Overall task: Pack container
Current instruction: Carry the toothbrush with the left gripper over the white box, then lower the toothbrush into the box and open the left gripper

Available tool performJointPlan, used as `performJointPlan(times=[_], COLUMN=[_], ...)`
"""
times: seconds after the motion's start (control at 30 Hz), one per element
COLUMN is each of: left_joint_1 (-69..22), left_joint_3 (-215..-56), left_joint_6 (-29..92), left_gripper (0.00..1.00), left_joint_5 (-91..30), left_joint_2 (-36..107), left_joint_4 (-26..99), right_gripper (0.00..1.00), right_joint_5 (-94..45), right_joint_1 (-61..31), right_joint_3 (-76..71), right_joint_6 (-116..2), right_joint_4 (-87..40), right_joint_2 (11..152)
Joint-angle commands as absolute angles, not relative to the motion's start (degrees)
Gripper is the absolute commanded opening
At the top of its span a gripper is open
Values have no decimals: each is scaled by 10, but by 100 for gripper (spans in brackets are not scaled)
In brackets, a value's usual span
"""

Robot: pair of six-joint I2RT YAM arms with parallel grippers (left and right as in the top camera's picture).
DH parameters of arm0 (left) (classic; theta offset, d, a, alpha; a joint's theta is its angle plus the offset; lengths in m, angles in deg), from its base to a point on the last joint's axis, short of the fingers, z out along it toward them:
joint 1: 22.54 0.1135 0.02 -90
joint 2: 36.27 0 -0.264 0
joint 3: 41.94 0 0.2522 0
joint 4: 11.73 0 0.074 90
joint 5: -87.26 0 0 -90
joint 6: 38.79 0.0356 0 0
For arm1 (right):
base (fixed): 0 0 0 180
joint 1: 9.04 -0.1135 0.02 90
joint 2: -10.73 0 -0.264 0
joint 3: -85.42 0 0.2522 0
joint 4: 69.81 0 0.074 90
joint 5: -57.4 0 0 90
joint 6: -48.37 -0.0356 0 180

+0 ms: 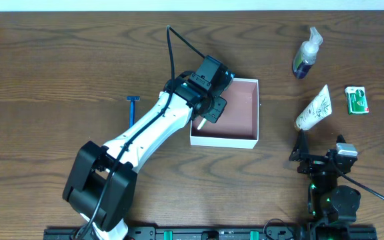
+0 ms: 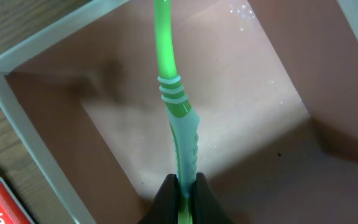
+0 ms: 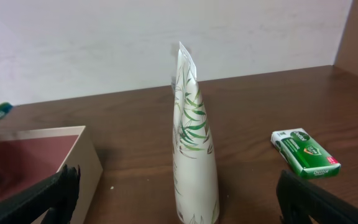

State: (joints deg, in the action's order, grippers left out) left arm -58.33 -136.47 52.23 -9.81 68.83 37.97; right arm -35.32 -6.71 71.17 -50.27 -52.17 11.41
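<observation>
Toothbrush (image 2: 178, 112) sits clenched in our left gripper (image 2: 182, 194) over the container (image 1: 225, 141); our right gripper (image 3: 176, 190) gapes wide near the tube (image 3: 194, 124).

The razor (image 1: 132, 110) lies left of the container (image 1: 235, 110), with the bottle (image 1: 305, 59), tube (image 1: 314, 108) and small box (image 1: 357, 101) right.

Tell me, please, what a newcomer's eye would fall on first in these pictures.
The white left arm stretches over the table, and the left gripper is shut on a green toothbrush, held over the pink-brown inside of the container. To the right of the container, a leaf-printed tube, a pump bottle and a small green box sit on the wood.
</observation>
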Motion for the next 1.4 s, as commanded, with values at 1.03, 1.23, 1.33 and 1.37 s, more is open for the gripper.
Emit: performJointPlan(times=[1.03, 1.23, 1.33, 1.37], left_joint_1=[-582, -582, -582, -582], left_joint_3=[-1365, -1365, -1365, -1365], left_joint_6=[500, 500, 500, 500], left_gripper=[7, 17, 17, 17], left_joint_5=[-91, -91, -91, -91], left_joint_2=[755, 755, 755, 755], left_joint_4=[386, 388, 388, 388], right_gripper=[99, 99, 99, 99], right_joint_5=[-351, -351, -351, -351], right_joint_1=[-73, -73, -73, -73], right_joint_3=[713, 713, 713, 713], right_joint_6=[-497, -497, -497, -497], right_joint_4=[-520, -520, -520, -520], right_joint_2=[111, 111, 111, 111])
